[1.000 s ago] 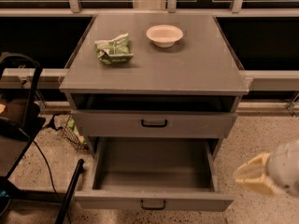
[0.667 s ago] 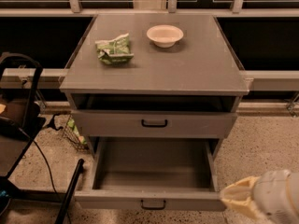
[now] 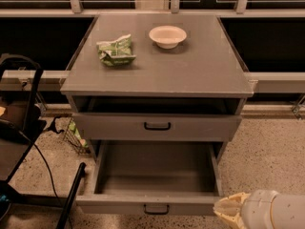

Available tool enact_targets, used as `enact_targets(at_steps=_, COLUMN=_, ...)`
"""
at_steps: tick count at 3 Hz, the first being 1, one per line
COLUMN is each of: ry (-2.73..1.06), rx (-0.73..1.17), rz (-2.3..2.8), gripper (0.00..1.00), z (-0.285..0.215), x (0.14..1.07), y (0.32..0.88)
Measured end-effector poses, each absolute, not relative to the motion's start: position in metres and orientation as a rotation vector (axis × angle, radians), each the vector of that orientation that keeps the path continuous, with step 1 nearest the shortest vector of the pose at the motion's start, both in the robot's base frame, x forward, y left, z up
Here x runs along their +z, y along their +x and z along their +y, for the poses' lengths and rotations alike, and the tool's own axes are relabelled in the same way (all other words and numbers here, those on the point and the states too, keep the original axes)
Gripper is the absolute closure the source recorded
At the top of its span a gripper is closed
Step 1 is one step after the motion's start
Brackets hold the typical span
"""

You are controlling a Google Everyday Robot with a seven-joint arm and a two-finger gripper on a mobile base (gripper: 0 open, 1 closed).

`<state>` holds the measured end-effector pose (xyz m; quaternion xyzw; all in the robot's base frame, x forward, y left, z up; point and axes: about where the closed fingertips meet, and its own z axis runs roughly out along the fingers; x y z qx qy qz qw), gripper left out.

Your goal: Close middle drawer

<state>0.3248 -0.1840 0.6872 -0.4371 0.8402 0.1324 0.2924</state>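
Note:
The middle drawer (image 3: 114,205) of the grey cabinet is pulled far out. Its low front panel, with a small black bar handle (image 3: 156,208), sits at the bottom edge of the camera view, and its plain grey inside is empty. Above it, the taller-fronted drawer (image 3: 200,127) with the larger black handle stands slightly out. The lowest drawer is hidden. My gripper (image 3: 229,210), cream-coloured on a white wrist, is at the bottom right, right beside the right end of the middle drawer's front panel. I cannot tell whether it touches the panel.
On the cabinet top (image 3: 200,70) lie a crumpled green bag (image 3: 116,50) and a white bowl (image 3: 167,36). A black cart (image 3: 19,123) with cables and a black bar (image 3: 71,194) stand on the left. The floor is speckled. Dark windows run behind.
My gripper has moved left and lower, from the right edge of the view to the right end of the open drawer's front. The drawers have not moved.

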Motion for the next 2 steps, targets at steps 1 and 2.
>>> enact_targets(at_steps=1, ry=-1.165, rx=0.353, rz=2.239, gripper=1.0, z=-0.184, x=0.687, y=0.325)
enact_targets(at_steps=2, ry=-1.177, rx=0.305, rz=2.223, gripper=1.0, z=-0.189, x=0.664, y=0.328)
